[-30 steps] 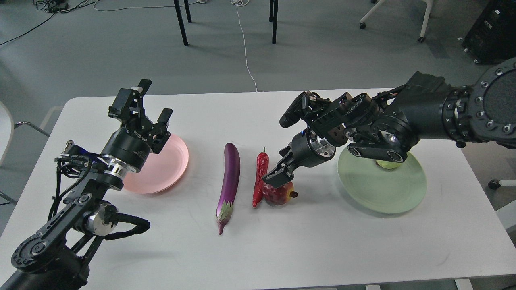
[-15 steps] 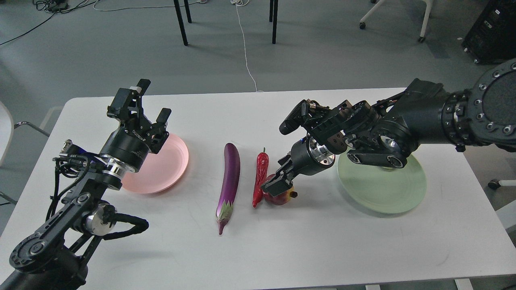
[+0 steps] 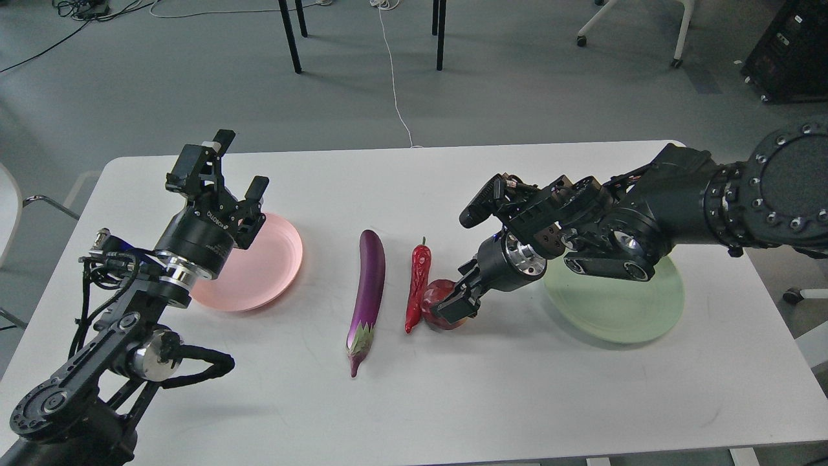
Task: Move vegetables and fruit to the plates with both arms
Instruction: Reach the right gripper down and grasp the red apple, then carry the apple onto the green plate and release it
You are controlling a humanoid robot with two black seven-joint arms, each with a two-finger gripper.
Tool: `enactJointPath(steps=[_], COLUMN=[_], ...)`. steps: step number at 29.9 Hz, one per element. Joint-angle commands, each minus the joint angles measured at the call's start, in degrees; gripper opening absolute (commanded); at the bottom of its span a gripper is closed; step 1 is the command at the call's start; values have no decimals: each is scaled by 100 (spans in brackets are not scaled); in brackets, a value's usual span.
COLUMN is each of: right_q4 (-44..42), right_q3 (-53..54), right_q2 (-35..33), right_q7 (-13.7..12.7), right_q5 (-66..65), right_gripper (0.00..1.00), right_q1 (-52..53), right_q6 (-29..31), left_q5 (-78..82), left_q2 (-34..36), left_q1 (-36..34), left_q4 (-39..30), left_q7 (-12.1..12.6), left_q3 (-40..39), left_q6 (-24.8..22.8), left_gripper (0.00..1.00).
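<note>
The purple eggplant (image 3: 369, 291) and the red chili pepper (image 3: 417, 285) lie side by side at the table's middle. The dark red pomegranate (image 3: 435, 303) sits on the table against the chili's right side. My right gripper (image 3: 458, 299) is lowered onto the pomegranate, one finger on each side, and looks open. My right arm covers the far part of the mint green plate (image 3: 614, 310). The pale green fruit is hidden. My left gripper (image 3: 223, 171) is open and empty, raised over the far left rim of the pink plate (image 3: 265, 272), which holds nothing.
The white table (image 3: 517, 401) has bare surface along its front. Beyond its far edge are black chair legs (image 3: 291, 39) and a white cable (image 3: 394, 84) on the grey floor. A black case (image 3: 789, 52) stands at the top right.
My right gripper has come down from just above the pomegranate and now straddles it, hiding its crown. The right arm shifted and now hides the green fruit. My left gripper drifted slightly left.
</note>
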Motion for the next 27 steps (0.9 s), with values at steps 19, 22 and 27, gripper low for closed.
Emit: enactJointPath(steps=[19,22,27], right_q4=[-98,-54,279], right_q3=[-15,-6,-6], right_q2=[0,0,0], right_q7=[0,0,0], right_q5=[278,304,208], right_gripper=[52,51,51], right_q1=[-99,41,761], right_q6=[-7,-7,11], left_q5=[0,0,0], left_q2=[91,91,91], left_q1=[3,3,3], left_q4=[0,0,0], left_q7=[-27,-27,-27], left_q3=[-8,-8,-52], left_q6=[-9,-9,-18], left_gripper=[100,100,100])
